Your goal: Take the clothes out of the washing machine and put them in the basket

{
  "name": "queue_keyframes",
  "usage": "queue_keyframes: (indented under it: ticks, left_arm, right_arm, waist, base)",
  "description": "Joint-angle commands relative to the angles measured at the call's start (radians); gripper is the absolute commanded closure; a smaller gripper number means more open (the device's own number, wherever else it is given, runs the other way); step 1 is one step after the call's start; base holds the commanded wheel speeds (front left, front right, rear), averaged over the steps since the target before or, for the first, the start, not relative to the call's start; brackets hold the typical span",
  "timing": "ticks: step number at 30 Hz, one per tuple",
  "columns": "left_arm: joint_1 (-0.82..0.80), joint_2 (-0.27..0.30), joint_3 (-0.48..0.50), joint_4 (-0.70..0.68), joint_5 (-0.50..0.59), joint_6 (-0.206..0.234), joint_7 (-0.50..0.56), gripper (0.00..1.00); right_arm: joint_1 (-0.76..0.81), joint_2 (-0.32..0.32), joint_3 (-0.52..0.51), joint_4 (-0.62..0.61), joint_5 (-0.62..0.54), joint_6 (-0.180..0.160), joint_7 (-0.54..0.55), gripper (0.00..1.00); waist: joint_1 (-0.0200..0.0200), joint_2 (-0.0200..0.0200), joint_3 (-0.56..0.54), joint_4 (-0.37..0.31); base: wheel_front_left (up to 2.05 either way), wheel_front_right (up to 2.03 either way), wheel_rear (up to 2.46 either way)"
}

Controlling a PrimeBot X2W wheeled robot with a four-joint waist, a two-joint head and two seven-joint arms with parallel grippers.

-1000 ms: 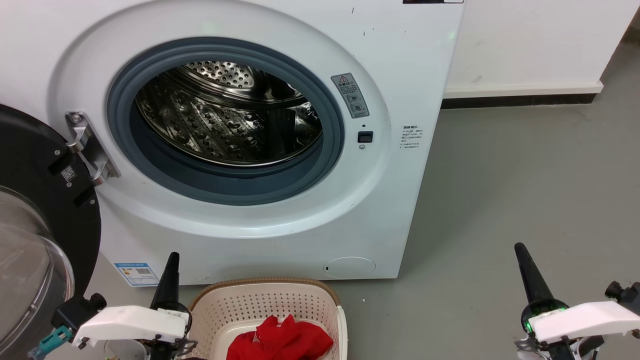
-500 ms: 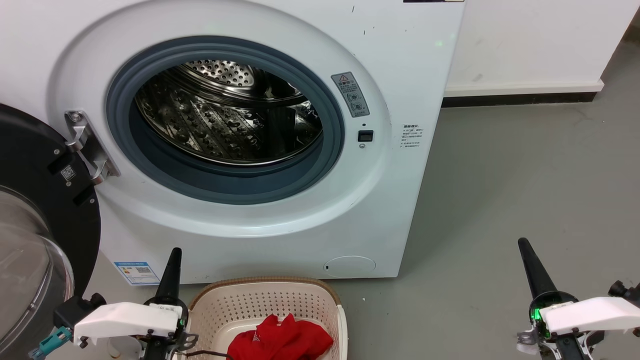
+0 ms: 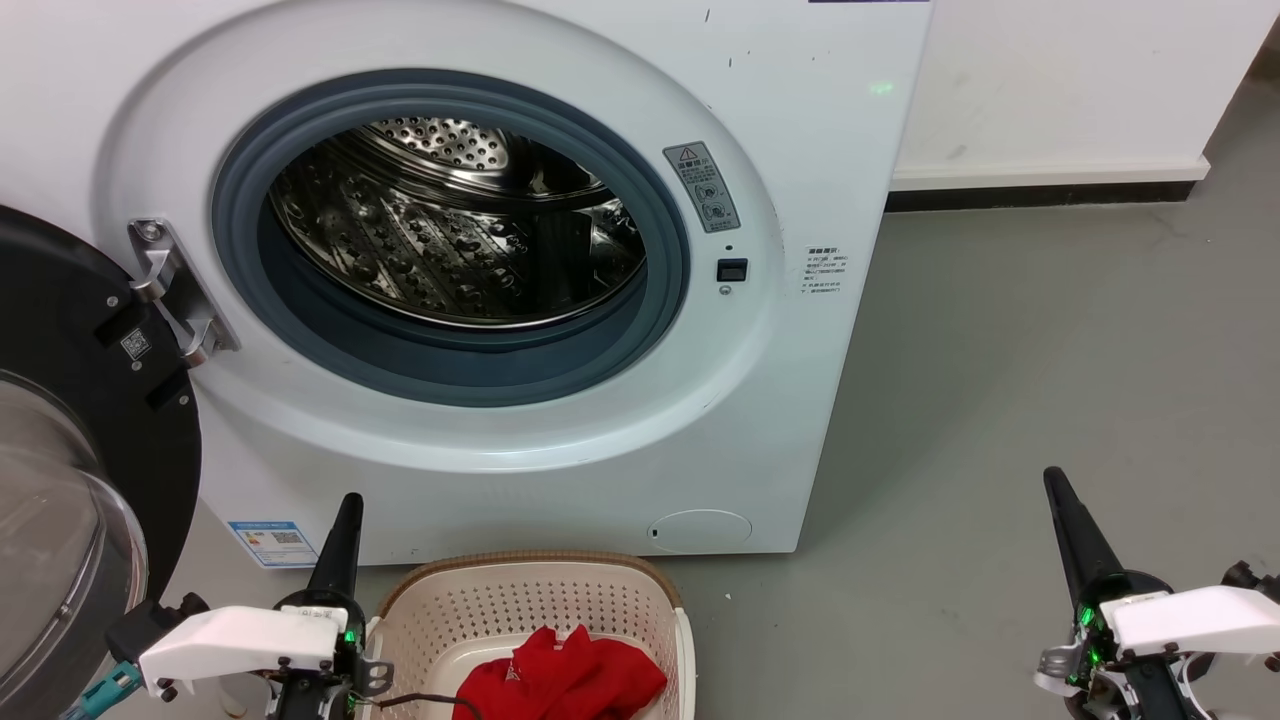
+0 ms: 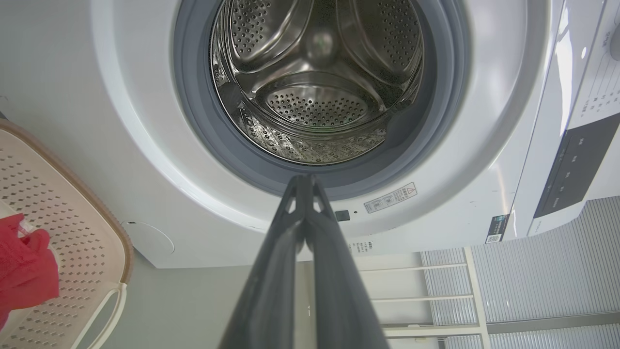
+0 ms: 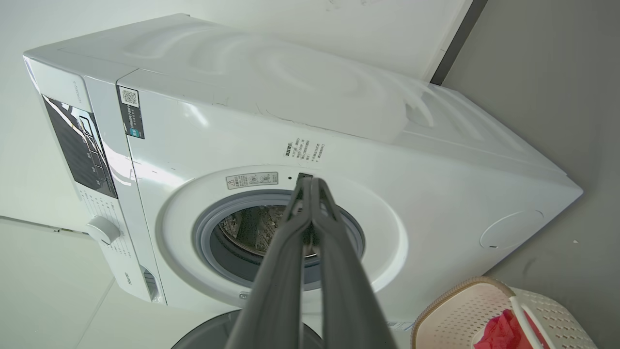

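On the grey floor (image 3: 1000, 400) before the washing machine (image 3: 800, 150), our left gripper (image 3: 348, 510) and right gripper (image 3: 1060, 495) are pinched together and empty, the clothes (image 3: 565, 685) lie in the basket (image 3: 530, 600) at 6 o'clock, and we might miss a piece hidden behind the drum (image 3: 450, 250) lip.

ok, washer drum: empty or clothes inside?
Empty, as far as visible: the drum is bare perforated steel in the head and left wrist views. The red clothes lie in the basket.
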Motion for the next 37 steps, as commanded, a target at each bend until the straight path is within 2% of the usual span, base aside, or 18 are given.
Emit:
queue_keyframes:
  ticks: [1,24,37]
  left_arm:
    - [-0.026,0.0,0.003,-0.001,-0.022,-0.008,0.006,1.0]
    - [-0.037,-0.01,0.022,0.021,-0.235,-0.023,0.05,1.0]
    - [-0.039,-0.011,0.024,0.023,-0.259,-0.026,0.055,1.0]
  right_arm:
    - [-0.024,-0.002,-0.004,0.001,0.024,0.0,0.004,1.0]
    - [-0.06,0.005,-0.031,0.047,0.24,0.0,0.033,1.0]
    - [-0.059,0.009,-0.038,0.052,0.257,-0.001,0.042,1.0]
  waist:
    - [-0.0001,-0.0001,0.0,0.0]
    - [-0.0001,-0.0001,0.008,0.002]
    - [-0.0001,-0.0001,0.009,0.002]
  base:
    - [0.0,0.0,0.0]
    - [0.0,0.0,0.0]
    - [0.0,0.0,0.0]
